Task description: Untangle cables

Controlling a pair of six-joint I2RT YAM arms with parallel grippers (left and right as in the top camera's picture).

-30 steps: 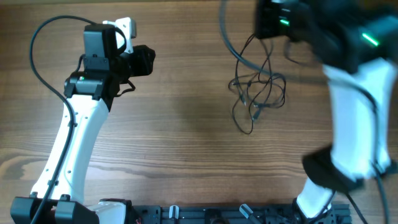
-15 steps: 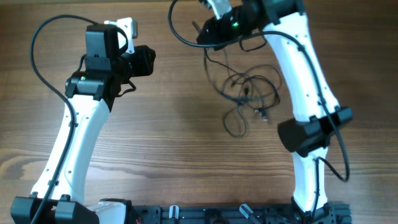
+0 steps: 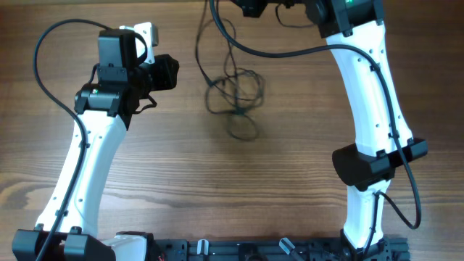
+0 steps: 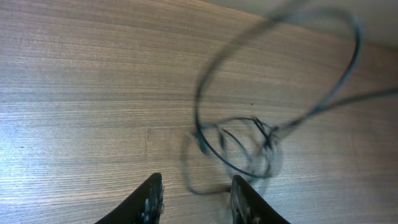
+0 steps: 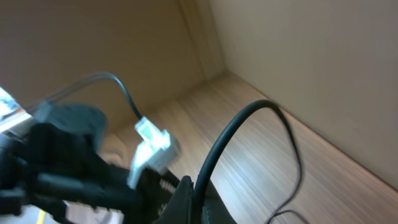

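1. Two arms stand at the near edge of the wooden table (image 3: 290,181); we record them from left to right.
2. We find the left arm (image 3: 83,167) rising along the left side. A thick black wire (image 3: 42,61) loops off it, and its wrist is turned toward the middle of the table.
3. We find the left gripper (image 4: 198,202) with its jaws parted and nothing between them. In its wrist view, bare wood shows in the gap, and it touches no cord.
4. We find the cables (image 3: 235,94) hanging from the right gripper as one loose tangle of thin black loops over the wood. The tangle hangs over the far half of the table, to the right of the left gripper and apart from it. Thin strands rise from it toward the far edge. In the left wrist view the knot lies ahead of the fingertips but is blurred, so we cannot tell the plugs apart.
5. We find the right gripper (image 3: 251,6) at the far edge, partly cut off by the frame and beyond the tangle. Its jaws are closed. In its blurred wrist view a black cord arcs out from the closed fingertips (image 5: 181,196), so we record it as clamped on a strand of the cables.
6. We find the right arm (image 3: 370,109) rising from the near right edge and leaning left at the top. Its thick lead (image 3: 283,51) sags below the wrist.
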